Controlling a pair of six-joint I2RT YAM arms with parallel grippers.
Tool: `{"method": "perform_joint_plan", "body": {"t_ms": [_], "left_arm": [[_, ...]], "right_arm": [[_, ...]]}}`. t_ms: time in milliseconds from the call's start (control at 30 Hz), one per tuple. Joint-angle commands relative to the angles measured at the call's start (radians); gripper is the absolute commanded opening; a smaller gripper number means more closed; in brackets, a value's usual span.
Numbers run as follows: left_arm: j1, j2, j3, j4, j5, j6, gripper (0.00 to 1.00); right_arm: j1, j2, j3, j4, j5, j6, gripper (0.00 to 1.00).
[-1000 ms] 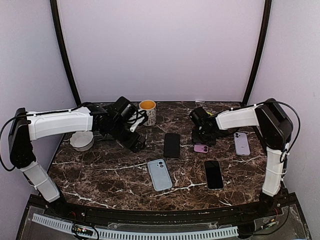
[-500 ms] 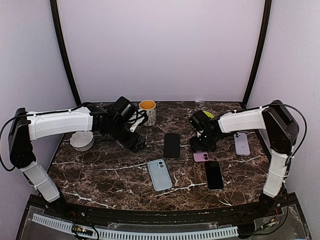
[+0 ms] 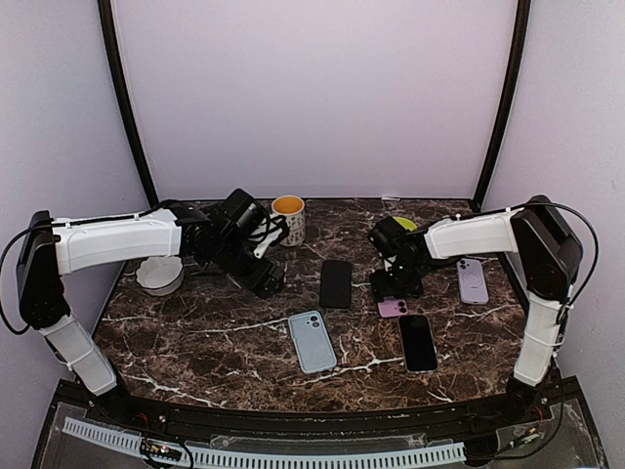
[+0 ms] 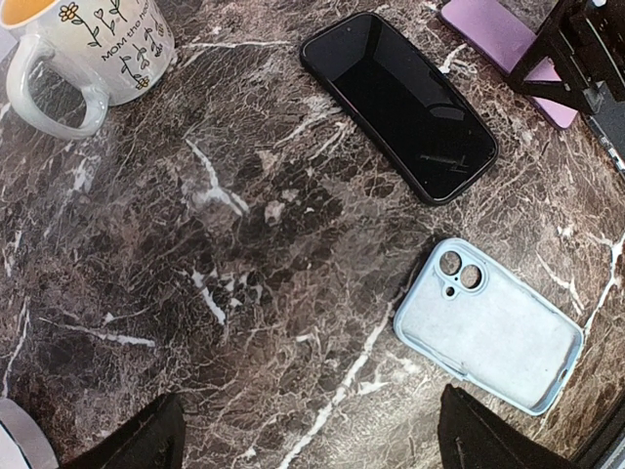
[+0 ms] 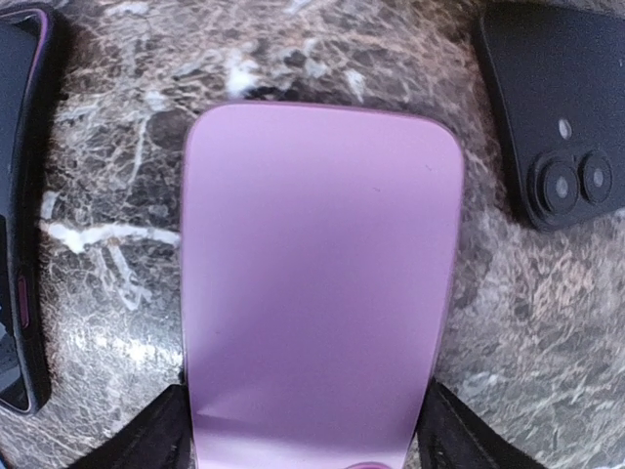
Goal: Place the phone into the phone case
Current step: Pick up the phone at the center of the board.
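Even soft light, sharp frames, faint glare, soft shadows.

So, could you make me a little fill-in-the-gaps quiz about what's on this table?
1. The pink phone sits between the fingers of the ____ hand.
2. The left hand hovers open and holds ____.
3. The empty phone case nearest the left hand is light ____.

Missing words: right; nothing; blue.
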Motion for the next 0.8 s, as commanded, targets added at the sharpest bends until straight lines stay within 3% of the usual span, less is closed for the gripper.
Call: {"method": "perform_joint_plan", "body": {"t_ms": [0, 267, 367, 500, 767], "left_arm": [[0.0, -0.002, 0.004, -0.028, 0.005, 0.013, 0.92], [0.0, 0.01, 0.004, -0.029, 0.024, 0.024, 0.92], [0.0, 0.008, -0.019, -0.005, 0.107, 0.047, 0.92], [-0.015, -0.013, -0.075, 0.125, 0.173, 0.077, 0.9], [-0.168, -0.14, -0.309, 0.515, -0.016, 0.212, 0.86]], "right_arm": [[0.014, 0.061, -0.032, -0.09, -0.054, 0.007, 0.64], [0.018, -0.04, 0.004, -0.074, -0.057, -0.001, 0.57], [0.018, -0.079, 0.013, -0.079, -0.059, -0.016, 0.56], [0.018, -0.111, 0.002, -0.065, -0.11, -0.038, 0.55], [0.018, -0.137, 0.029, -0.095, -0.226, -0.116, 0.51]]}}
